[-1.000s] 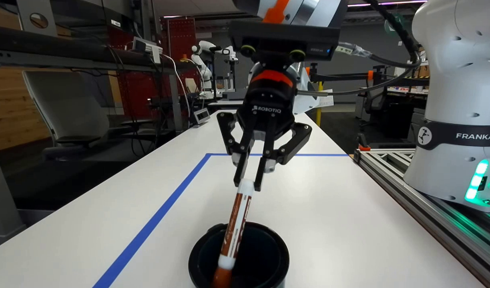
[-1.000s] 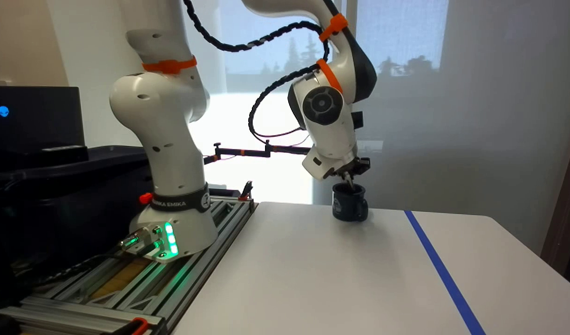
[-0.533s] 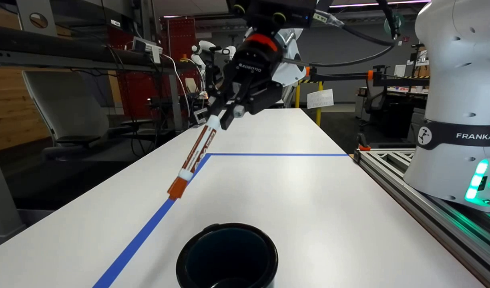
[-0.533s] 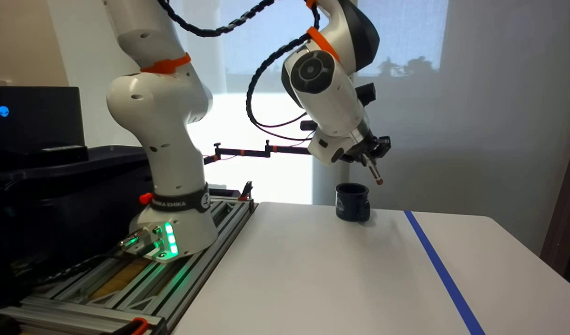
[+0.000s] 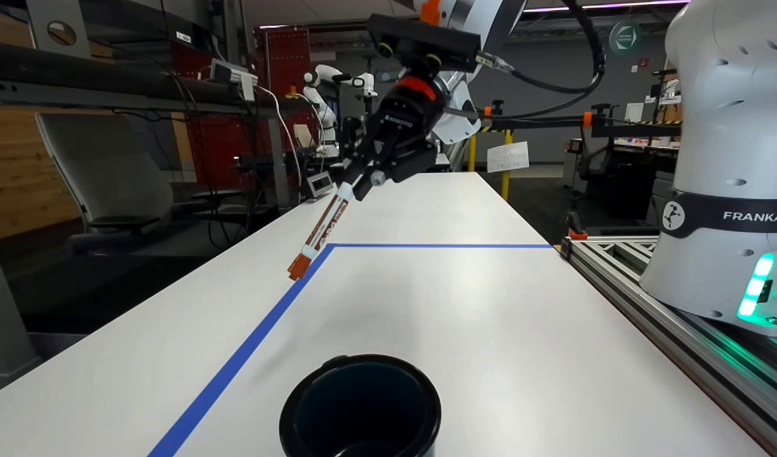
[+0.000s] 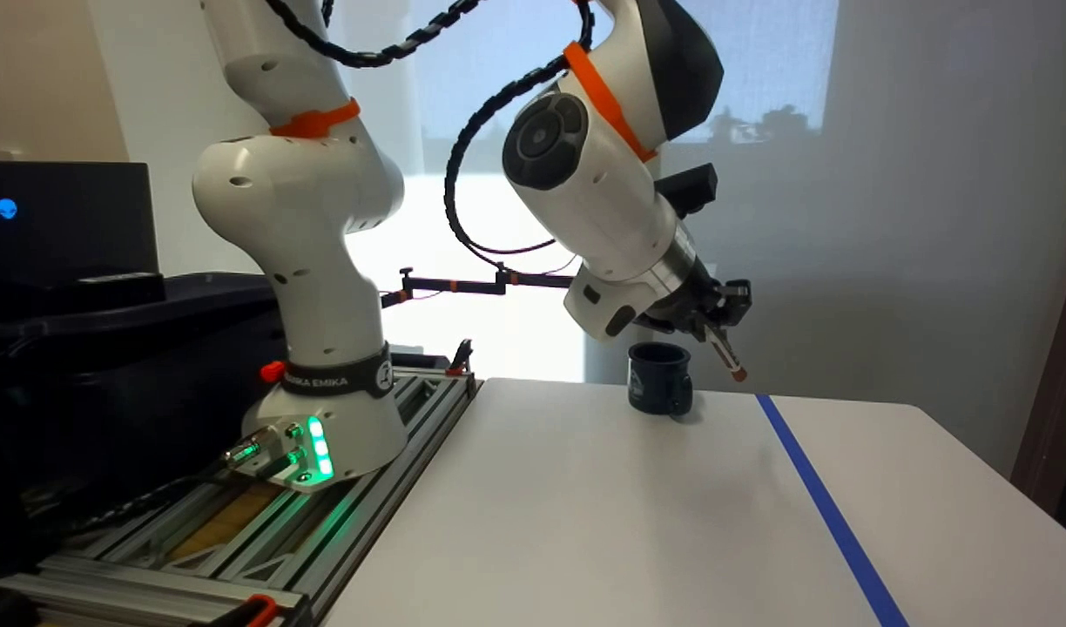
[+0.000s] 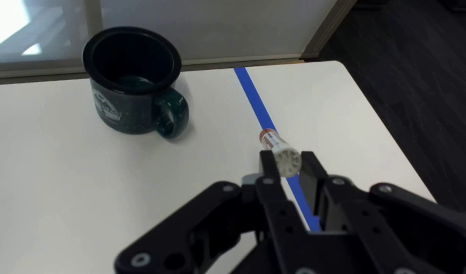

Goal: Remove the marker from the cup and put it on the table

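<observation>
Marker and claw are no longer at the cup: against a second ago they stand farther off and to the left in an exterior view, with the marker wholly out of the cup and held near or above the long blue tape line. It slants, orange-brown end lowest, and seems to hang short of the surface, though how high we cannot tell. We have its white end pinched between the claw's two sides. We judge the removal done and the placing to come.

For that placing we want a slow descent and a firm grip, since the marker is held by one end only and may swivel if the orange-brown end lands hard. Once that end makes contact, we do best to tilt the claw until the marker lies nearly flat, and only then let go, low down. It looks round, so we expect it could roll; a spot well inside the surface's right edge, as the wrist view shows it, seems safer. We also keep away from the cup's handle, which juts out on the marker's side.

Against half a second ago, the marker sits lower in an exterior view, and the claw reaches farther right there. The cup, upright and with no marker in it, looks unmoved over that half second, but against a full second ago it stands slightly nearer the long blue tape line.
</observation>
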Controlling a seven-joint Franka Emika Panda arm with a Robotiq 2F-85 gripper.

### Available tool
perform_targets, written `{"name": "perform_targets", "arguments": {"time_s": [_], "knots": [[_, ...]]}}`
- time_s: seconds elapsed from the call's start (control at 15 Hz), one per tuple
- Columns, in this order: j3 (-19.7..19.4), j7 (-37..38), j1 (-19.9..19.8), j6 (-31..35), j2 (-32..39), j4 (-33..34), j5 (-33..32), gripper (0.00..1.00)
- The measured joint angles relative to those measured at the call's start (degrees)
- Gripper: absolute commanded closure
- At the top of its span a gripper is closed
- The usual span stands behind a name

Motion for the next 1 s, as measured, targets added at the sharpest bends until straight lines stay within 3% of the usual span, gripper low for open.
{"name": "perform_targets", "arguments": {"time_s": [0.47, 1.0], "knots": [[-1.2, -5.6, -0.6, -1.3, 10.2, -0.2, 0.1, 0.95], [-3.0, -8.2, -0.6, -2.7, 15.8, -0.2, 0.0, 0.95]]}}
